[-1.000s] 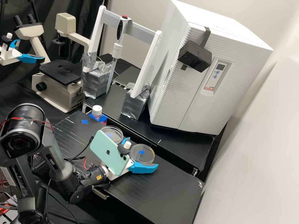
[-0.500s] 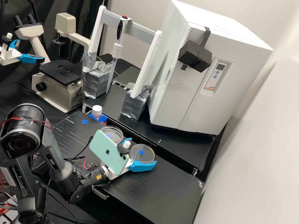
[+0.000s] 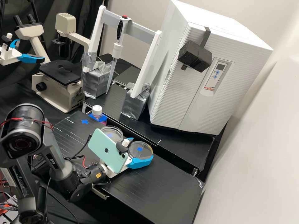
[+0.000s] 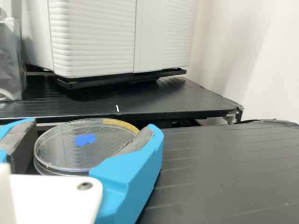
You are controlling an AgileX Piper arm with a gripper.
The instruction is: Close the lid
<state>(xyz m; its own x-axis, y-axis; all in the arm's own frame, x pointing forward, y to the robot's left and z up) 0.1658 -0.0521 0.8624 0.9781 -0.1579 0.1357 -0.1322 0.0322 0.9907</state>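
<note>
**Lid [image 4: 70, 144] Sits Between Blue Jaws, Its Likely Dish Off to the Left**

At a black laboratory bench [image 3: 155, 193], a white gripper [image 3: 142, 148] on a dark grey arm [image 3: 62, 172] has one blue jaw on either side of a round, clear piece, taken here to be the lid. The jaws are drawn in to about its width and appear to hold it by the rim; how firm the hold is cannot be told, nor whether the piece is clear of the bench. It looks close to level.

Being round, the lid offers no long axis to line up; what counts is the line across it from jaw to jaw. A second clear dish [image 3: 116, 134] lies outside the left jaw, near it and partly behind the green phone [image 3: 107, 151] mounted on the gripper. The working arm is the nearer one to both pieces.

If that dish is the one to be covered, the coming move calls for a short sideways carry toward the left jaw's side, the lid kept flat, then a lowering rim over rim. The hazards, in this judgement: a smooth rim slipping or tilting in the jaws, or the left jaw nudging the dish before the lid stands above it.
</note>
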